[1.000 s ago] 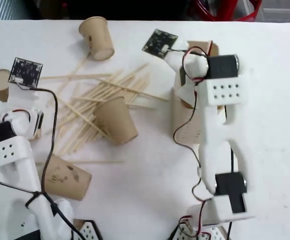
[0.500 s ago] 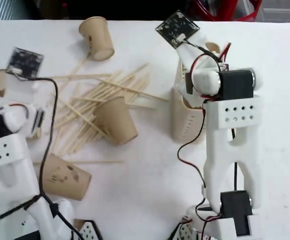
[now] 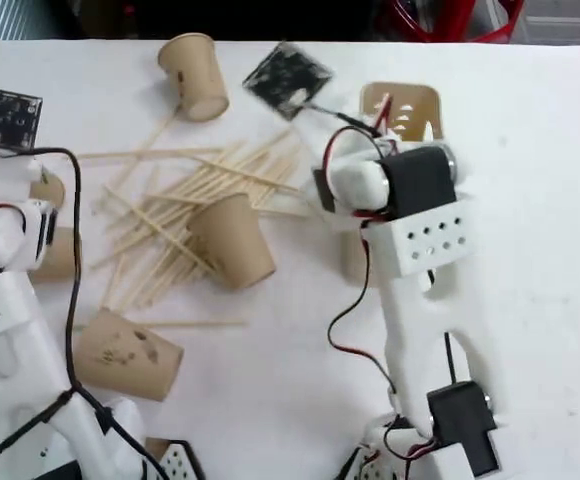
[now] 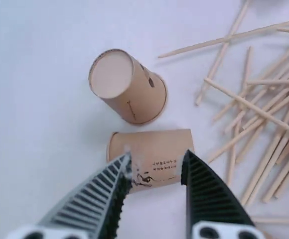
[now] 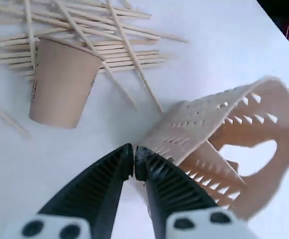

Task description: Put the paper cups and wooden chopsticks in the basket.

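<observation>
Left end effector [image 4: 157, 165] partly open, above a lying paper cup [image 4: 149, 147]. Right end effector [image 5: 134, 152] pinched closed, just beside upright basket [image 5: 209, 124]. Chopsticks [image 3: 215, 178] scattered mid-counter.

Five paper cups [image 3: 190, 75]; one basket [image 3: 415, 100]; chopsticks [image 3: 200, 185] in loose pile, too many to count.
</observation>
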